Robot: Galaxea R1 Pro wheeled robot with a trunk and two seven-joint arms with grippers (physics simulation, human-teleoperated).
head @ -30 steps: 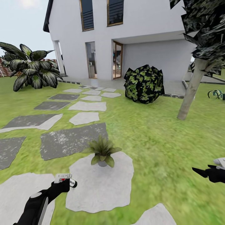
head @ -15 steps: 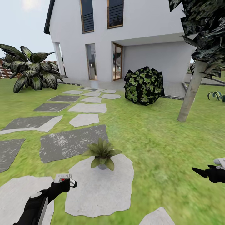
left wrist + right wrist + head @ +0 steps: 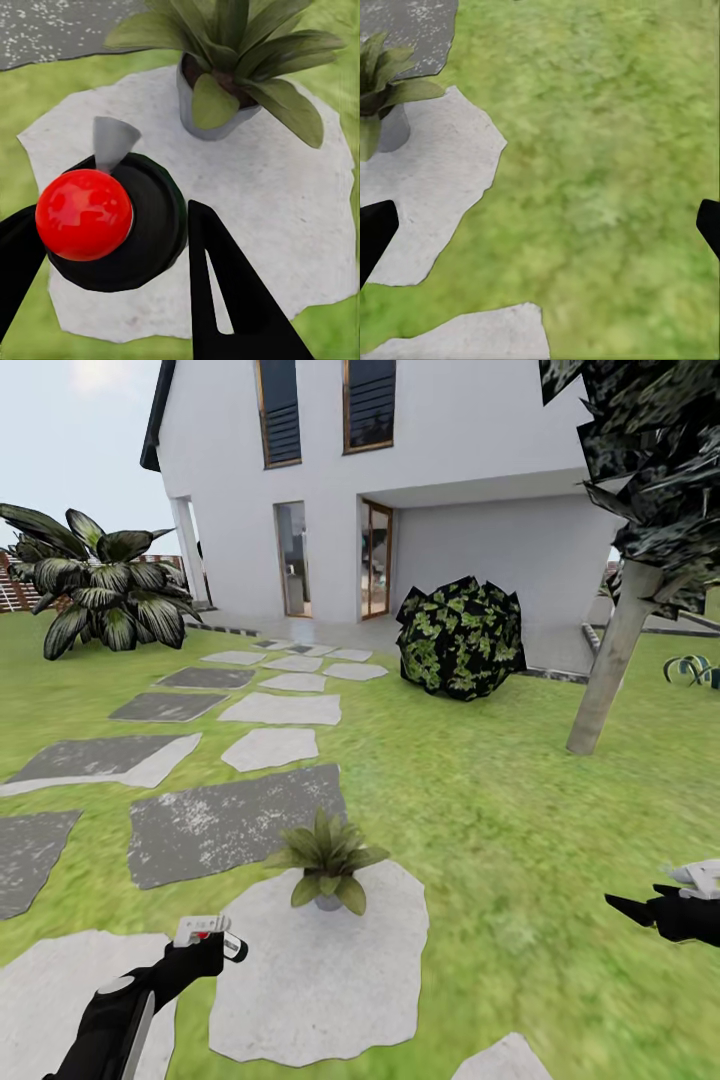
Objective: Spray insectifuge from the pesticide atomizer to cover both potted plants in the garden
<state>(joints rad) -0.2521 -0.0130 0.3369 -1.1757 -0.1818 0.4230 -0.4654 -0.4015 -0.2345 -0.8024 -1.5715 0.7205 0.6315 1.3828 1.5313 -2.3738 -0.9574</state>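
My left gripper [image 3: 205,945] is clamped around the pesticide atomizer [image 3: 112,225], whose grey nozzle points toward one potted plant [image 3: 328,855]. That plant stands in a grey pot on a pale stepping stone [image 3: 320,970], just ahead of the atomizer, with bare stone between them. My right gripper [image 3: 650,910] hangs over the lawn [image 3: 500,800], fingers spread wide and holding nothing. Darker slabs [image 3: 225,820] lie behind the plant. Farther off stand a round bush [image 3: 460,635], a leaning tree trunk [image 3: 605,670], a big dark-leaved shrub [image 3: 100,590] and the white house [image 3: 400,480].
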